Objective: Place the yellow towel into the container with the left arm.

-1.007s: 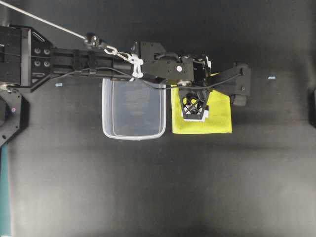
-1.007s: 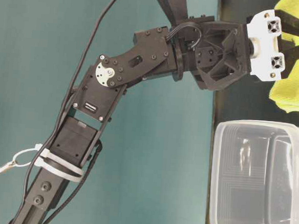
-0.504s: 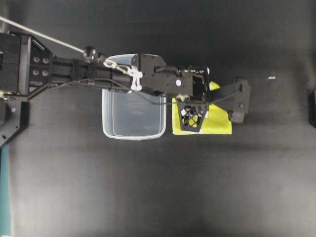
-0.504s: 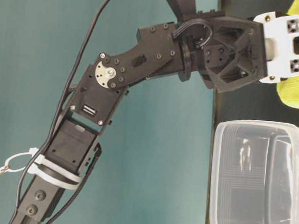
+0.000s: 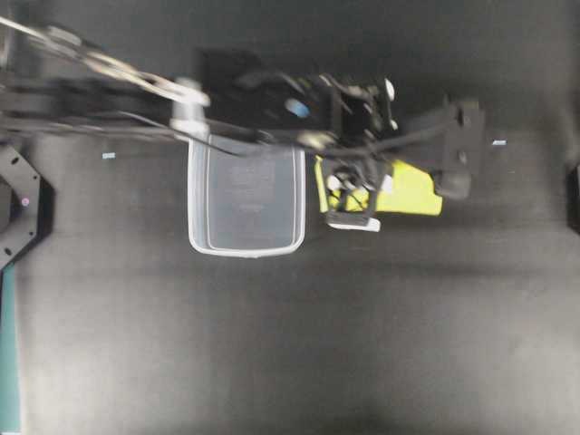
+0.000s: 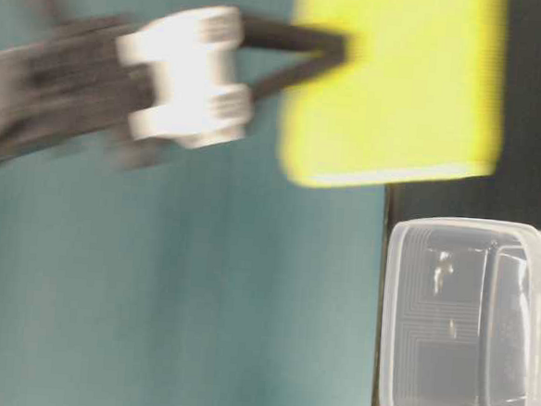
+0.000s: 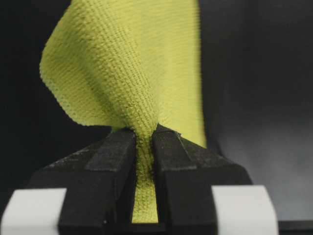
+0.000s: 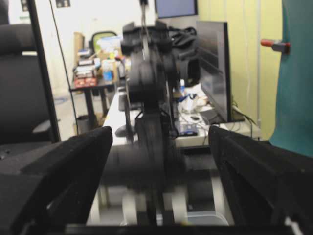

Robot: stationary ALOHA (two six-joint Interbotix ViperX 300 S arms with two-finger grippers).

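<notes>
My left gripper [image 7: 145,134] is shut on a pinched fold of the yellow towel [image 7: 127,63], which billows up beyond the fingers. In the table-level view the towel [image 6: 400,82] hangs in the air beside the container [image 6: 471,329], held at one corner by the blurred left gripper [image 6: 343,48]. From overhead, the clear container [image 5: 245,195] stands empty on the black table, and the towel [image 5: 412,190] shows just right of it under the blurred left arm [image 5: 272,104]. My right gripper [image 8: 161,181] stands open and holds nothing.
Two small blue marks [image 5: 109,156] [image 5: 497,142] lie on the black table either side of the arm. A dark arm tip [image 5: 575,195] sits at the right edge. The blurred left arm [image 8: 146,98] fills the middle of the right wrist view.
The left gripper has closed on the yellow towel and lifted it off the table. The left arm is moving fast and blurs. The container and right gripper have not moved.
</notes>
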